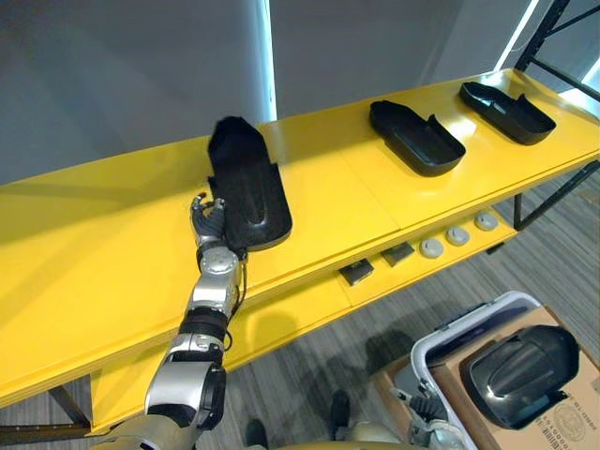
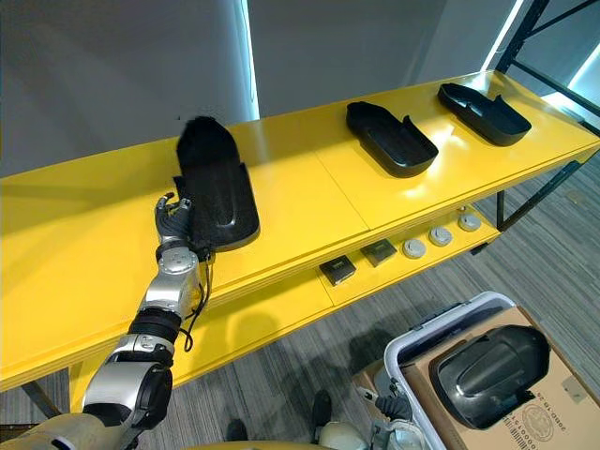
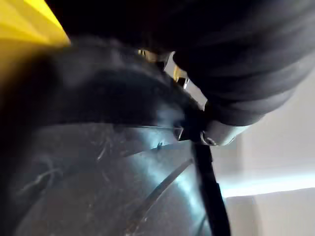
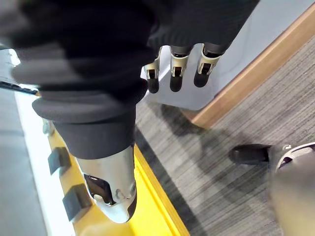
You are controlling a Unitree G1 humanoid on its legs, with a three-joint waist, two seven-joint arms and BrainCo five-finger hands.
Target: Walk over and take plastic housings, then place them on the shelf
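Yellow shelf (image 1: 366, 202): long top board in front of a grey wall, with a lower board beneath that carries small dark blocks (image 1: 356, 272) and round parts (image 1: 457, 236).
Held housing (image 1: 248, 187): the black plastic housing nearest me is held tilted over the top board, far end raised, open side up. Every place below is given from it.
Left hand (image 1: 208, 222): at the housing's near left corner, fingers curled against the rim, so I judge I am pinching that edge and not merely touching it.
Right hand (image 4: 176, 73): fingers straight and loose, holding nothing, hanging over the grey floor well to the housing's right and lower.
Other housings: a second housing (image 1: 417, 139) sits further right along the same board, a third housing (image 1: 506, 111) beyond that. A fourth housing (image 1: 520, 370) rests on a cardboard box (image 1: 572, 412), down on the floor to the right.
Step in hand: setting the held housing down on the shelf, as I read it.
How to do it well: lower the far end flat first, keep it fully on the board and well apart from the second housing, then spread my fingers and draw back without dragging the rim.
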